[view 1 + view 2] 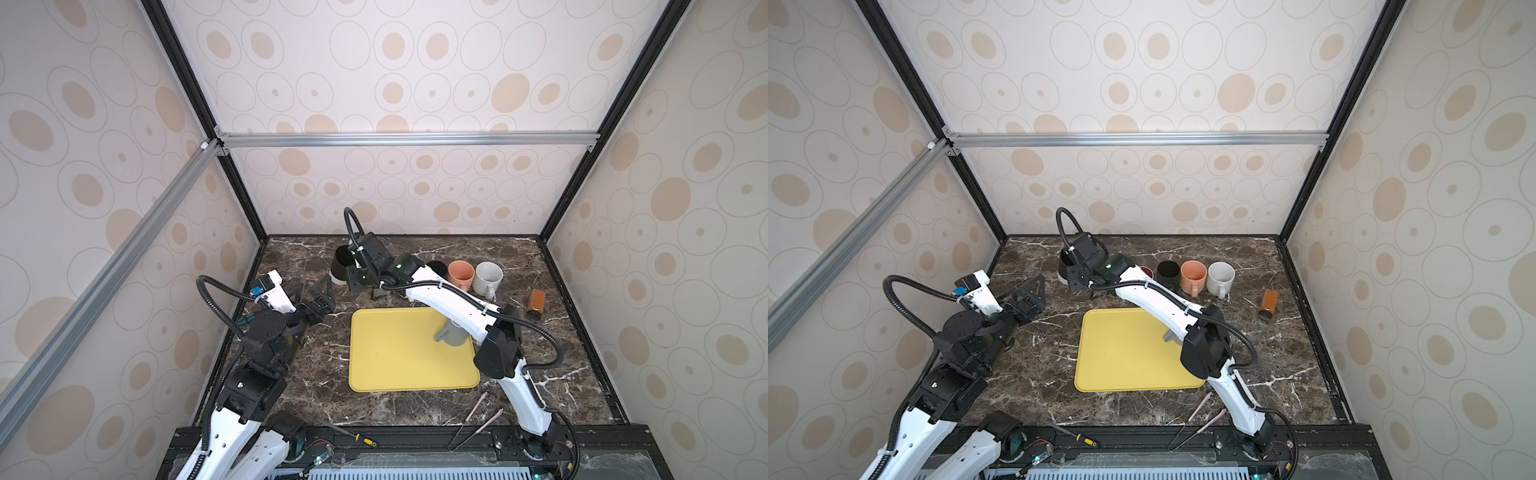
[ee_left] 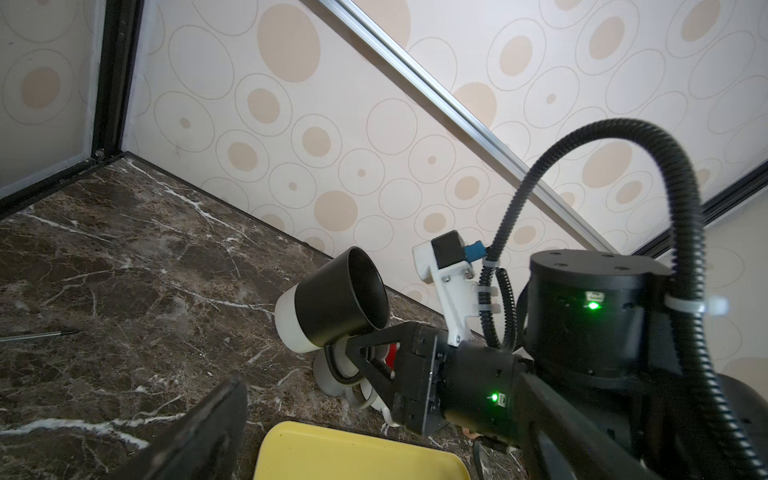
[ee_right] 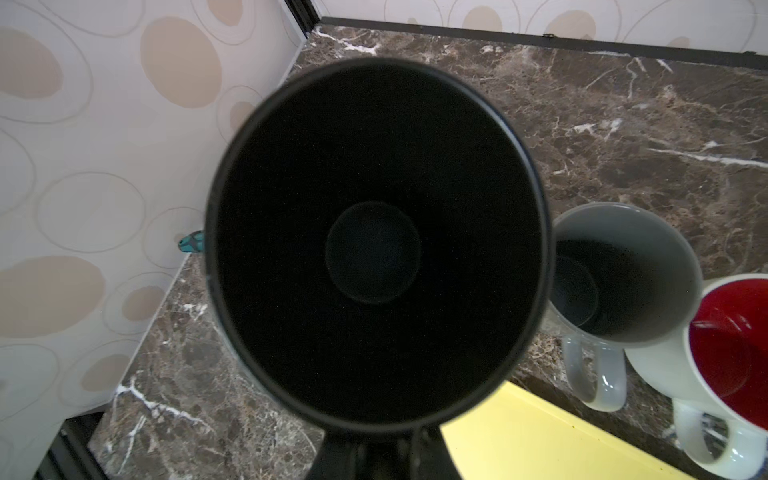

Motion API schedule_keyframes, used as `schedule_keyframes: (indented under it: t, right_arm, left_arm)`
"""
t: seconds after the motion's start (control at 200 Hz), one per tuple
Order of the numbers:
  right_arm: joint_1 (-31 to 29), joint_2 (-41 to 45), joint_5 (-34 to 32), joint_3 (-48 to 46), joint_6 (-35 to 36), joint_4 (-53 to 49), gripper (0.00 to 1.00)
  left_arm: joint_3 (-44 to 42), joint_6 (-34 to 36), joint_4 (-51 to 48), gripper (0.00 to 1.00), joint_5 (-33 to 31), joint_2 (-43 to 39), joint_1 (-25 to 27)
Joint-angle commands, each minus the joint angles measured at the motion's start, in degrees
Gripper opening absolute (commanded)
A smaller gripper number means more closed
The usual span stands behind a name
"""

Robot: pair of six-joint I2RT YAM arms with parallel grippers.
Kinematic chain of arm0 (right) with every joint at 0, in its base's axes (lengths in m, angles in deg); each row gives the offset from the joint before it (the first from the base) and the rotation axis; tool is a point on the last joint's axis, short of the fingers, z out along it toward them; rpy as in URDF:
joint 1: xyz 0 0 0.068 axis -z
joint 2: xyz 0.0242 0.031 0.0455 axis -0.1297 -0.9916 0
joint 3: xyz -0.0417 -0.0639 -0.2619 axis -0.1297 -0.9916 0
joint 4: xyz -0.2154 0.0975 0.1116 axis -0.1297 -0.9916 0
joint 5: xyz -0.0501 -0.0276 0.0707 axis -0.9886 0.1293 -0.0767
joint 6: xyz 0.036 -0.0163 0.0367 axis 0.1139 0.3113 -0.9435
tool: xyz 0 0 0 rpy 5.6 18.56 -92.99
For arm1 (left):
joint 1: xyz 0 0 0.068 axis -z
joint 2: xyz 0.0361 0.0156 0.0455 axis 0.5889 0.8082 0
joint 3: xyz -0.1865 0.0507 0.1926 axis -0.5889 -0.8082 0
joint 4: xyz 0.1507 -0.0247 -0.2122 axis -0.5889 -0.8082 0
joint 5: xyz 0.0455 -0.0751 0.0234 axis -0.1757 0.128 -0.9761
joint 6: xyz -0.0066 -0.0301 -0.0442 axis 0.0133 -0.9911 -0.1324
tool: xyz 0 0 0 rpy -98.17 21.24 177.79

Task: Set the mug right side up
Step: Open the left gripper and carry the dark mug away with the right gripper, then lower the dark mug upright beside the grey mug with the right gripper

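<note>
Right tool (image 2: 356, 353) is clenched on the handle of the mug (image 1: 343, 266), holding it mouth-up near the bench's (image 1: 299, 374) back edge, at 11 o'clock from the tray (image 1: 395, 357). Left tool (image 1: 309, 296) is released, jaws wide, at the tray's 10 o'clock.

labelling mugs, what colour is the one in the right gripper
The mug is black with a white base band; left wrist view.
</note>
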Motion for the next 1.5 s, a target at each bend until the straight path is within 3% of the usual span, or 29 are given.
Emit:
schedule_keyframes:
  t: [0.0, 0.485, 1.49]
  right_arm:
    - [0.0, -1.24, -5.41, 5.23, 1.51, 1.32, 0.0]
    - [0.09, -9.66, -11.64, 10.72, 1.17, -0.57, 0.0]
    - [0.95, -16.62, -11.44, 12.35, 0.93, -2.18, 0.0]
  left_arm:
    - [0.76, 1.26, -0.28, 1.0, -0.33, -0.62, -0.47]
    - [-1.8, -0.07, 1.97, 1.0, 2.65, 0.49, -0.55]
    - [-4.55, -1.2, 1.99, 1.0, 4.16, -1.14, -0.57]
